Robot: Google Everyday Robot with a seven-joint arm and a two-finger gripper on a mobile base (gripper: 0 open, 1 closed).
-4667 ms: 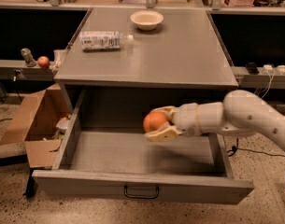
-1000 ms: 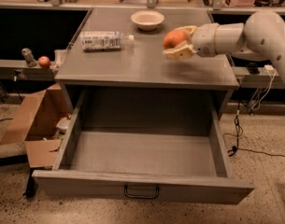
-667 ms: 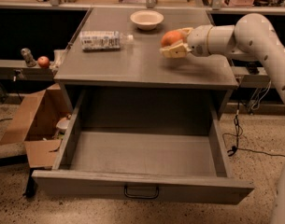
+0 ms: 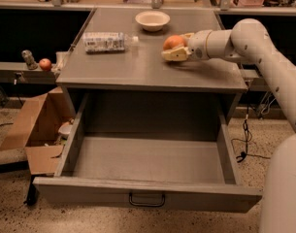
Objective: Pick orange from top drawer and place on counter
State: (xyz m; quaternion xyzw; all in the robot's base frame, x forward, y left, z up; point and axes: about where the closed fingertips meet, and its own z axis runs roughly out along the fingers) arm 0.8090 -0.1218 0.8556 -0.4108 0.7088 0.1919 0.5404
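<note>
The orange [image 4: 173,42] is held in my gripper [image 4: 177,47] over the middle right of the grey counter [image 4: 138,67], low above its surface; I cannot tell whether it touches. The gripper is shut on the orange, with the white arm reaching in from the right. The top drawer [image 4: 147,166] below is pulled wide open and shows a bare grey floor. Its black wire handle [image 4: 146,199] is on the front panel.
A white bowl [image 4: 152,20] stands at the counter's back. A plastic water bottle [image 4: 106,41] lies at the counter's left. A small red fruit [image 4: 45,64] sits on the bench to the left. An open cardboard box [image 4: 38,130] stands on the floor at left.
The orange has gone from inside the drawer up onto the counter area. In the last second the gripper has moved it left and a little lower over the counter.
</note>
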